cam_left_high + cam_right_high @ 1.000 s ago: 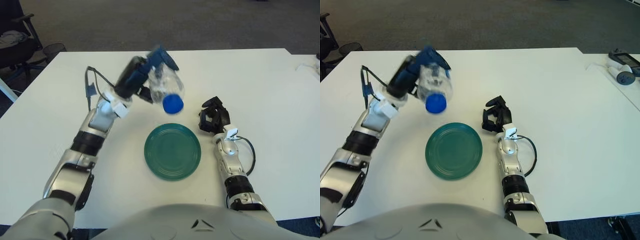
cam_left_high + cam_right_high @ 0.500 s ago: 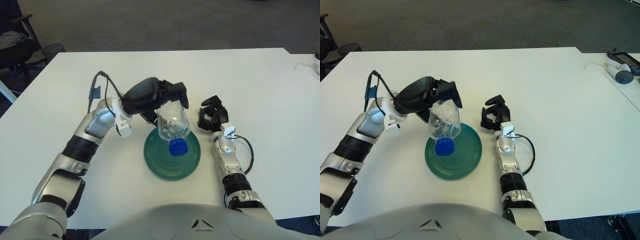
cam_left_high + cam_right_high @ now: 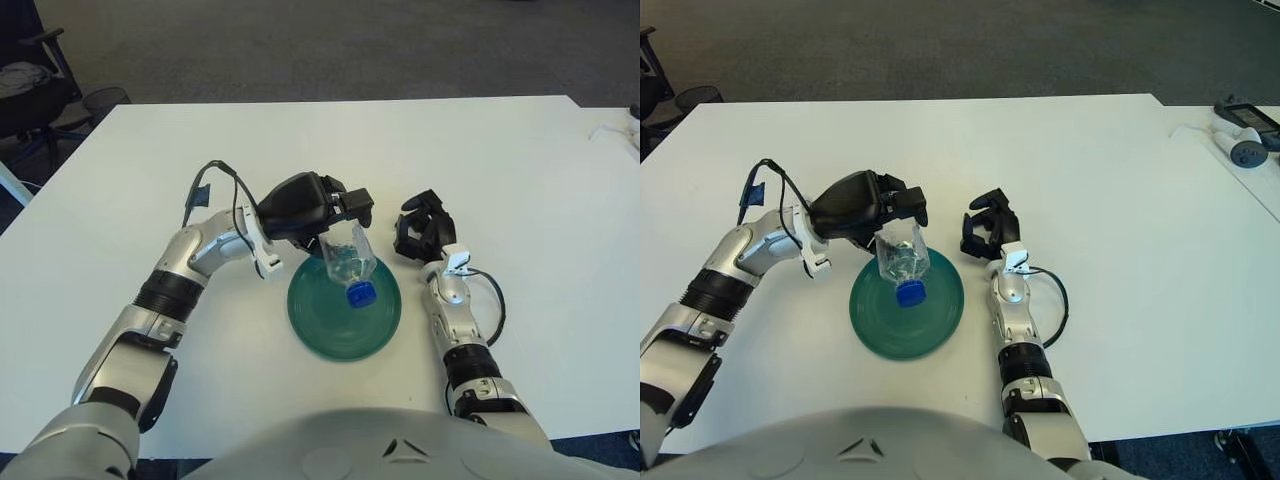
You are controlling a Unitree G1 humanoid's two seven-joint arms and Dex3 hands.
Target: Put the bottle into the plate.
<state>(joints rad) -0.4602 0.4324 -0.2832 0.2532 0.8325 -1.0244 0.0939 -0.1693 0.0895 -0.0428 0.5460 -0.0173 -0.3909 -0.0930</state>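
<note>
Left eye view: the left hand [image 3: 318, 205] grasps the bottle [image 3: 349, 260], cap-down over the green plate [image 3: 320, 315]. Lower it until it rests there before releasing. The right hand [image 3: 424, 229], curled and holding nothing, sits right of the plate.

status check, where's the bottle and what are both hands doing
Left hand gripping bottle, cap down over green plate. Right hand idle on table beside plate, holding nothing. Nothing in the way.

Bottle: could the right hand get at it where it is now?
Probably yes. The right hand rests on the table just right of the green plate, nothing between them. But the left hand grips the bottle from the side, leaving mostly its cap end exposed.
</note>
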